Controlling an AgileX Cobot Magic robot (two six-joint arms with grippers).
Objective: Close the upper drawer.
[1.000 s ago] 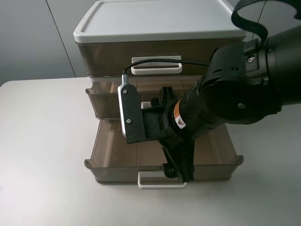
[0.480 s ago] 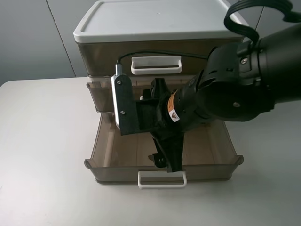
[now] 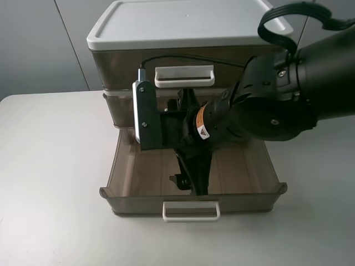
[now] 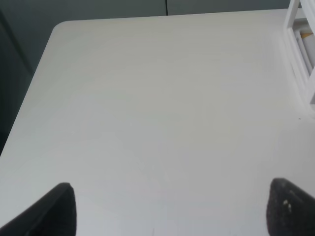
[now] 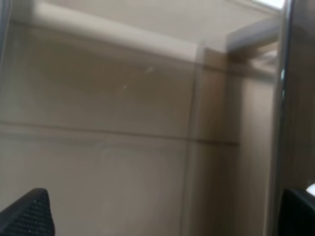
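Your upper drawer sits nearly flush in the chest, just under the top-tier drawer. The lowest drawer stands far out over the counter. Your right pincer is spread apart, close against brown translucent plastic, with the right arm above the lowest drawer. Your left pincer is spread apart too, above the counter.

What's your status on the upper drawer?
Left claw open, over table. Right claw open, at the chest front. Upper drawer nearly flush. Lowest drawer stands wide open below.
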